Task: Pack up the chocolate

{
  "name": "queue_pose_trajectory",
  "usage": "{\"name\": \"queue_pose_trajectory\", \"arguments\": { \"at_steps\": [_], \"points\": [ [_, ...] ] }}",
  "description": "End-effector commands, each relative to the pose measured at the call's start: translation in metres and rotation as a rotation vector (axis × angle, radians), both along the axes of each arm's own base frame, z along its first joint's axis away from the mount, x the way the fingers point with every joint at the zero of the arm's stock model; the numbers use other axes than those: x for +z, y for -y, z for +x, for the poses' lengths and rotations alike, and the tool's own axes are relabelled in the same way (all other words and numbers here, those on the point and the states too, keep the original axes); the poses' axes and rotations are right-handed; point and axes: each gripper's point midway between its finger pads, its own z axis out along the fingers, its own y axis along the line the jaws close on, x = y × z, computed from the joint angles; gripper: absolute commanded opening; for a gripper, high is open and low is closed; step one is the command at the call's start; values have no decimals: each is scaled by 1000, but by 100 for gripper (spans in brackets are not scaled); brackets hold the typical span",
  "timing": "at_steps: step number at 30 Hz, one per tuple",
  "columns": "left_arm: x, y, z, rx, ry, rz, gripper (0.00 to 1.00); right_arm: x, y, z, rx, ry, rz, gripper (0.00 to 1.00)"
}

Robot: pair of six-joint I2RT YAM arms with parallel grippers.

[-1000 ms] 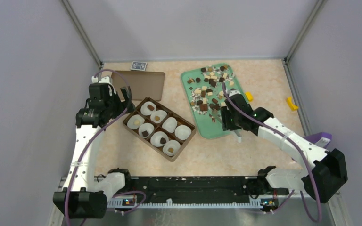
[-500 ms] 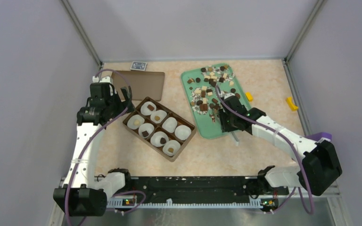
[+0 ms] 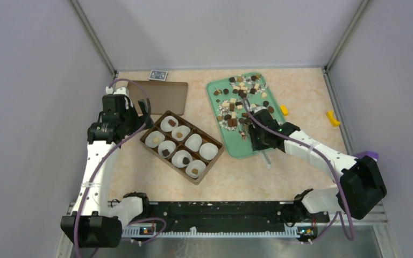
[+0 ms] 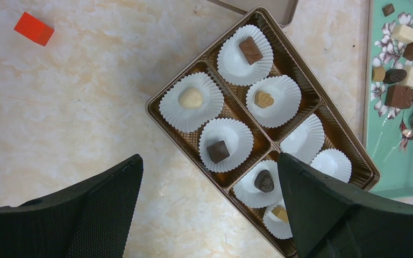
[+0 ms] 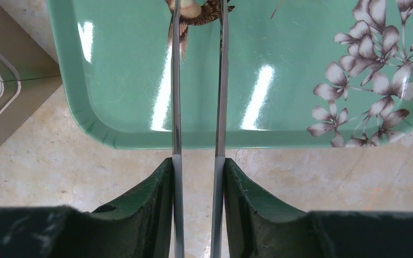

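Loose chocolate (image 3: 240, 97) in dark, tan and cream pieces covers the far half of the green tray (image 3: 247, 148). A brown box (image 4: 156, 110) holds white paper cups; several carry one piece each, such as a dark square (image 4: 218, 151) and a cream round (image 4: 191, 98), and two cups (image 4: 303, 138) are empty. My left gripper (image 4: 208, 161) hangs open above the box's left side (image 3: 140, 115). My right gripper (image 5: 198, 164) is shut on metal tongs (image 5: 176, 107) over the tray's near end (image 3: 261, 137). The tong tips run out of the top of the right wrist view.
A flat brown lid (image 3: 164, 95) lies behind the box, with a small patterned card pack (image 3: 158, 75) at the back edge. Two yellow blocks (image 3: 284, 110) (image 3: 332, 117) lie right of the tray. A red block (image 4: 34, 28) sits left of the box. Walls enclose three sides.
My right gripper has moved slightly lower over the tray's near end and squeezed the tongs' arms closer together. The left arm has not moved.
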Motion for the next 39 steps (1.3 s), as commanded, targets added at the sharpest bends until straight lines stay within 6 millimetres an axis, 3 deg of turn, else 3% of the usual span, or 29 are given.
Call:
{"name": "queue_pose_trajectory", "arguments": {
  "at_steps": [1, 13, 18, 22, 26, 31, 39],
  "points": [
    [16, 1, 3, -16, 60, 5, 99, 23, -9, 20, -17, 82, 40, 30],
    [14, 2, 4, -13, 59, 0, 99, 82, -18, 1, 52, 134, 119, 17],
    [15, 2, 3, -9, 62, -5, 99, 114, -48, -10, 153, 173, 178, 15],
    [16, 3, 3, -7, 64, -9, 99, 126, -86, -20, 252, 184, 219, 15],
    [16, 2, 1, -5, 63, -5, 99, 119, -126, -33, 358, 163, 233, 15],
    [17, 1, -2, -6, 62, 0, 99, 99, -162, -43, 459, 121, 200, 16],
    [15, -5, -4, 16, 56, 23, 99, 80, -183, -50, 518, 88, 185, 20]
  ]
}}
